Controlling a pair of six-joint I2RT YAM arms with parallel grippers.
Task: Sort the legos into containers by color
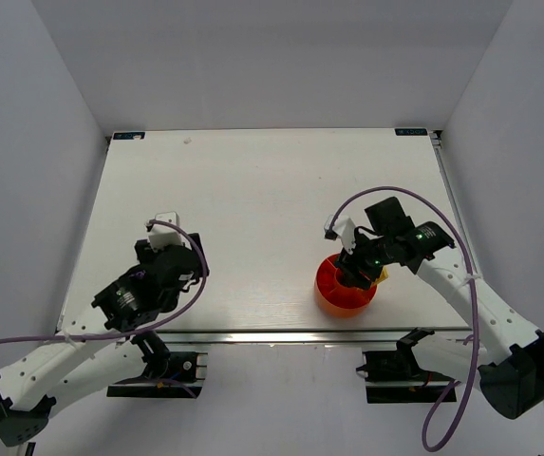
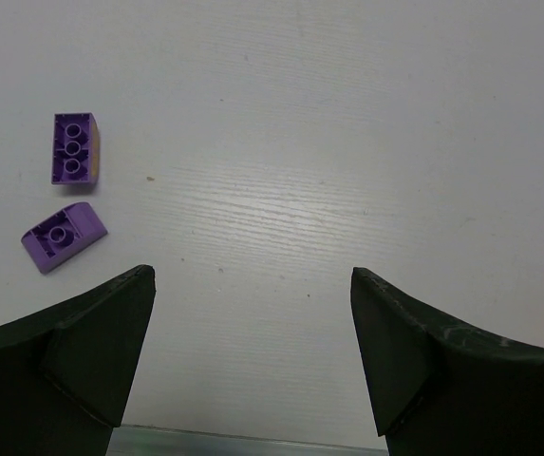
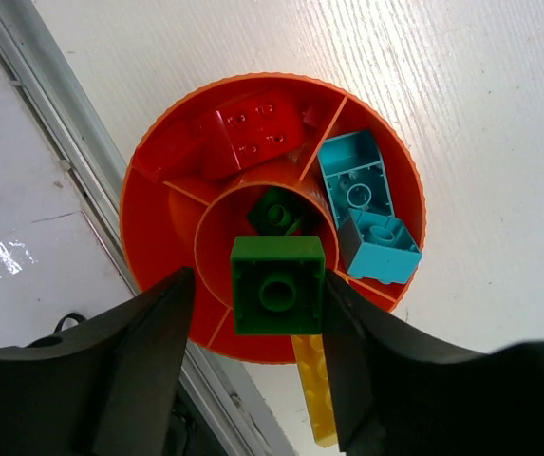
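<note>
Right gripper (image 3: 257, 299) over tray (image 3: 158, 218) centre cup, jaws spread; green brick (image 3: 277, 285) between them, gap on one side. Left gripper (image 2: 251, 285) wide open, empty, near purple bricks (image 2: 74, 149).

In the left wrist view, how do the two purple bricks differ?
The farther purple brick shows three round tubes in its hollow underside; the nearer purple brick shows one. The farther one lies square to the picture; the nearer one sits slanted. Both are purple, underside up on the table, apart and untouched.
</note>
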